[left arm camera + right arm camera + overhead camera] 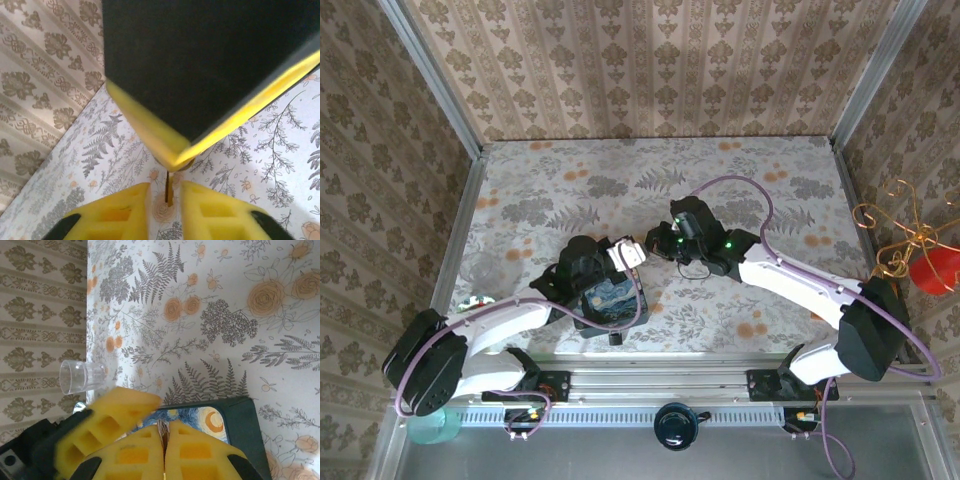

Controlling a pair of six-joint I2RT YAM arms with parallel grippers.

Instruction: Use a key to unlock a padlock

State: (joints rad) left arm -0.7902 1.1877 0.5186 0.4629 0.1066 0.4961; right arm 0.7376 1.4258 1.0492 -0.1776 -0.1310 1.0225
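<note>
Our right claw (164,426), at the bottom centre of its wrist view, is closed on what we judge is the slim dark metal key (166,186), tip outward for aiming. The left claw (165,200) sits parted just below that tip, near the blue swirly-painted rectangular tin (240,425), probably to meet the key.

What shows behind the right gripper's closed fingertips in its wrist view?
The blue painted tin lies behind the right gripper, which pinches a thin metal sliver, perhaps the key. The fingers cover part of the tin's lid.
</note>
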